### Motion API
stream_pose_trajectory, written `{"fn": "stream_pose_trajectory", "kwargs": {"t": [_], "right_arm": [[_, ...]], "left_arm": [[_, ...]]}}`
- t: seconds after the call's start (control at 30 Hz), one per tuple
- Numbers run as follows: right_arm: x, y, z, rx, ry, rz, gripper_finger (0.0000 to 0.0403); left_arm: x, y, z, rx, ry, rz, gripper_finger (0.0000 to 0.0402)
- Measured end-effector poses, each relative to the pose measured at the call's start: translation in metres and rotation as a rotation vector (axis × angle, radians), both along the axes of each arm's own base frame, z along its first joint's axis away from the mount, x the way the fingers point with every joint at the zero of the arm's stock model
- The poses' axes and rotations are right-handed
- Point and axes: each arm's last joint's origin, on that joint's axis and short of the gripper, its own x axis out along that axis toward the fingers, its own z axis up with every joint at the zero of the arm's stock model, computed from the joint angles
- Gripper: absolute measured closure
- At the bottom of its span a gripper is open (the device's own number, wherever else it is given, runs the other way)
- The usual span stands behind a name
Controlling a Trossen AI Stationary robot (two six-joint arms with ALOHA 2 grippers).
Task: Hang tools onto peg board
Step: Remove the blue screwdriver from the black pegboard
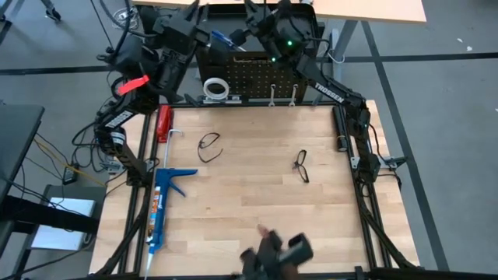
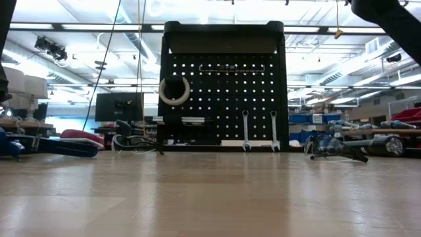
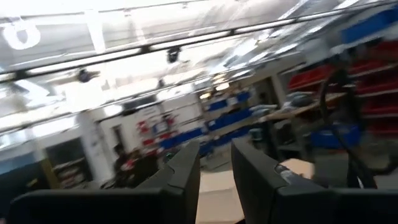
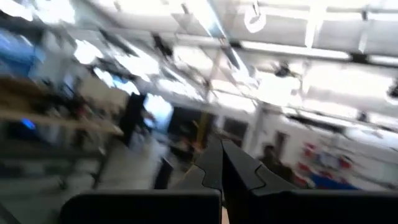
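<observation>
The peg board (image 1: 257,78) is standing at the worktop's (image 1: 249,210) far edge, carrying the tape roll (image 1: 215,87) and two wrenches (image 1: 282,97). Two safety glasses (image 1: 208,146) are lying near mid-worktop. The left claw (image 3: 214,180) is hovering high behind the board, part-open and empty in its wrist view; the right claw (image 4: 221,165) is pinched shut and empty. Either arm swinging down risks clipping the board and shaking tools off.

bright overhead ceiling glare | both wrist views motion-blurred | tabletop evenly lit
</observation>
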Motion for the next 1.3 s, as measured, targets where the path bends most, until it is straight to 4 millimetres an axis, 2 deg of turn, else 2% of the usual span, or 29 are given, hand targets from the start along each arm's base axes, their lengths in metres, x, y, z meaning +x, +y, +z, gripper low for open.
{"fn": "stream_pose_trajectory", "kwargs": {"t": [0.13, 0.27, 0.47, 0.6, 0.8, 0.87, 1.03, 1.17, 1.3], "right_arm": [[0.006, 0.03, 0.012, -0.023, -0.065, 0.116, 0.0394], [0.01, 0.046, 0.015, 0.021, -0.127, 0.203, 0.0394], [0.022, 0.045, -0.004, 0.108, 0.003, 0.228, 0.0394], [0.023, 0.042, -0.011, 0.175, 0.042, 0.233, 0.0394], [0.023, 0.04, -0.025, 0.274, 0.169, 0.223, 0.0394], [0.018, 0.046, -0.025, 0.318, 0.226, 0.226, 0.0394], [-0.001, 0.059, -0.015, 0.419, 0.238, 0.244, 0.0394], [-0.033, 0.072, 0.014, 0.405, 0.201, 0.25, 0.0394], [-0.068, 0.09, 0.037, 0.411, 0.205, 0.257, 0.0394]], "left_arm": [[-0.005, 0.006, -0.002, 0.005, 0.021, -0.087, 0.0316], [-0.02, 0.013, -0.001, -0.024, 0.023, -0.106, 0.033], [-0.044, 0.018, 0.0, -0.061, 0.062, -0.14, 0.0344], [-0.053, 0.021, -0.003, -0.094, 0.089, -0.166, 0.0349], [-0.053, 0.024, -0.011, -0.133, 0.157, -0.207, 0.0351], [-0.054, 0.024, -0.013, -0.134, 0.18, -0.226, 0.0351], [-0.05, 0.033, -0.02, -0.152, 0.2, -0.302, 0.0351], [-0.039, 0.048, -0.038, -0.193, 0.278, -0.301, 0.0351], [-0.03, 0.068, -0.051, -0.198, 0.279, -0.385, 0.0351]]}}
